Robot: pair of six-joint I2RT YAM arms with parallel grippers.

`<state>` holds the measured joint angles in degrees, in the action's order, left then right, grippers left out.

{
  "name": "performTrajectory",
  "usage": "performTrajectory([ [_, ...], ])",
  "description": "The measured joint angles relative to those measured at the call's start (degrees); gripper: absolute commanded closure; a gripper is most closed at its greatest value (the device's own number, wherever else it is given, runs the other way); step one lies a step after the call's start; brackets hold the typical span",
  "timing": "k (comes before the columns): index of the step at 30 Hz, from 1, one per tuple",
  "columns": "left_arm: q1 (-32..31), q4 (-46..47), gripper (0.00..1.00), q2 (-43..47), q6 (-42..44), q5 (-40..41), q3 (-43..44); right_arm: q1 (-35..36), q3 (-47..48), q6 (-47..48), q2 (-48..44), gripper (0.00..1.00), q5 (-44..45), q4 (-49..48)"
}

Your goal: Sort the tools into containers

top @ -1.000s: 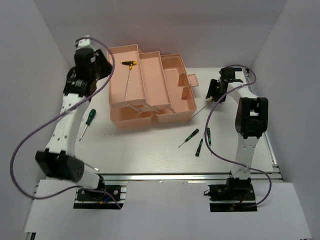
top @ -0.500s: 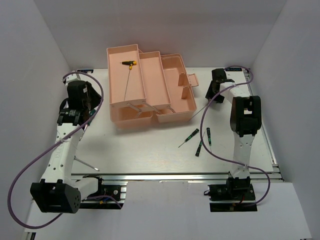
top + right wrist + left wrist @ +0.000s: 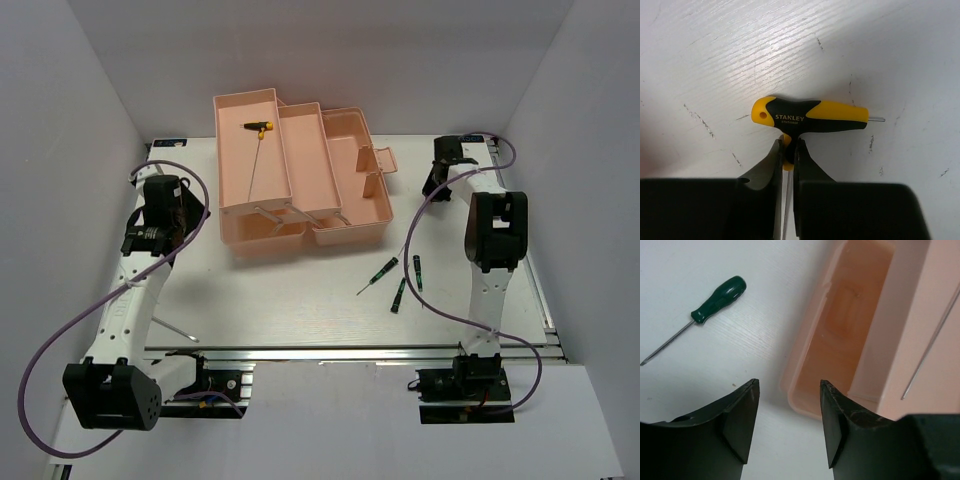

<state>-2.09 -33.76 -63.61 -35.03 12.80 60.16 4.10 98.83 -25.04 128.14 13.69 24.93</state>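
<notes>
Since a second ago the left arm has swung off the back-left corner of the toolbox point(image 3: 345, 215) and now leans over the table point(image 3: 300, 300) at the box's 9 o'clock, elbow low near its base and wrist pointing down at a slant. The right arm has drawn its fingers together and is low over the table, reaching to the box's 3 o'clock.

From the left wrist, the left gripper point(image 3: 789, 390) has its jaws apart with nothing between them. The larger green-handled screwdriver point(image 3: 720, 299) lies on the table at its 10 o'clock, and an open lower compartment of the toolbox is at its 1 o'clock.

The right gripper point(image 3: 787, 147) is clamped on the yellow neck of a T-handled rod point(image 3: 810, 116), just below the crossbar. The rod lies flat on the table, with its yellow-and-black handle at the gripper's 12 o'clock. The handle reads "STANLEY"; the smaller line under it is too fine to read.

Another yellow-handled rod point(image 3: 258, 128) lies in the toolbox's top-left tray. Three small screwdrivers point(image 3: 400, 296) lie on the table at the box's 5 o'clock.
</notes>
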Motion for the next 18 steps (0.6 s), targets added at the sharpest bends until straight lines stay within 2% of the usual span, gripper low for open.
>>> performTrajectory([
  [7, 0.7, -2.0, 0.35, -1.4, -0.4, 1.5, -0.6, -4.9, -0.2, 1.3, -2.0, 1.0, -8.1, -1.5],
  [12, 1.6, -2.2, 0.34, -2.2, -0.1, 2.4, -0.7, -8.0, 0.0, 2.0, -10.1, 1.0, -16.5, -7.4],
  [18, 2.9, -2.6, 0.32, -2.7, 0.6, 3.5, -0.7, -4.5, 4.0, -0.6, -20.2, 1.0, -28.7, -16.1],
])
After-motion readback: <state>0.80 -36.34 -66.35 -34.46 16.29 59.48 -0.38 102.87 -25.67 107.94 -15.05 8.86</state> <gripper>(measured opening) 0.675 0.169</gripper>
